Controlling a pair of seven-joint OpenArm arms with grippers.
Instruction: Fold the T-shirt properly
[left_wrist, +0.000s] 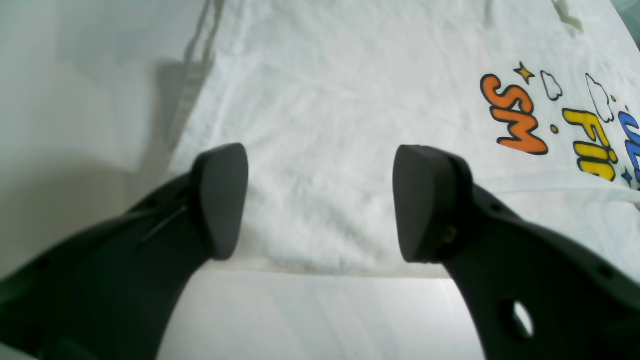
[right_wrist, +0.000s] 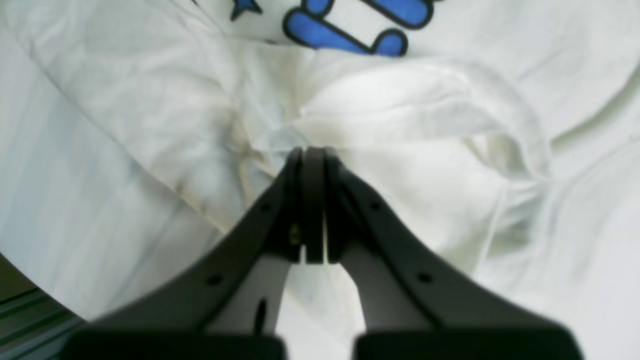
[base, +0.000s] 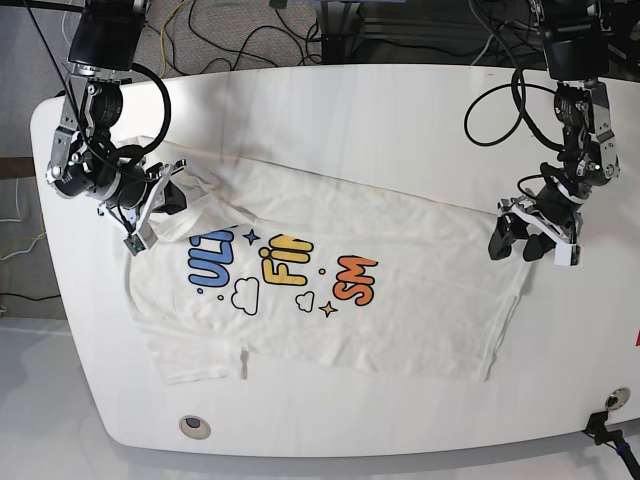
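Table (base: 400, 110), white, carries T-shirt (base: 400, 300); left tool (base: 520, 238) gapes empty, right tool (base: 165, 200) pinches cloth

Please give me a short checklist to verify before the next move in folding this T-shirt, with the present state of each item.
1. Right gripper shut on cloth of the T-shirt: ok.
2. Left gripper open, over the shirt's edge: ok.
3. Left gripper touching the cloth: cannot tell.
4. Print facing up: ok.
5. Shirt lying flat: not ok, bunched near the right gripper.
6. Whole shirt on the table: ok.
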